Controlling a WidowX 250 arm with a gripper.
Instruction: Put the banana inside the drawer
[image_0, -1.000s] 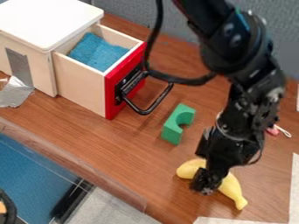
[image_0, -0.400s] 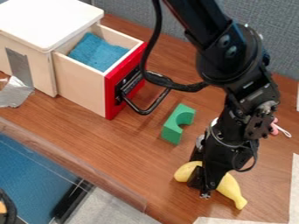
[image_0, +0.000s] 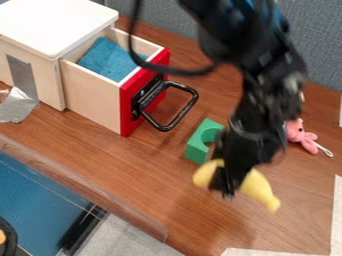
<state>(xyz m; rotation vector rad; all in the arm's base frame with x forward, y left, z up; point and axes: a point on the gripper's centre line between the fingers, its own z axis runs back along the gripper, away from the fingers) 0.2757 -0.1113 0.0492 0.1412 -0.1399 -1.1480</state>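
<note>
Black two-finger end effector (image_0: 224, 191) is gripping curved yellow banana (image_0: 256, 186) mid-body, likely for balance. Boxy, red-fronted wooden drawer (image_0: 95, 96) is standing open, presumably for loading.

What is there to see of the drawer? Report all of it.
The drawer is pulled open from a pale box with a white top. Its sides look like bare light wood; its front is red, with a black loop handle jutting out. Blue, soft-looking material lies inside. A black cable partly hides it.
</note>
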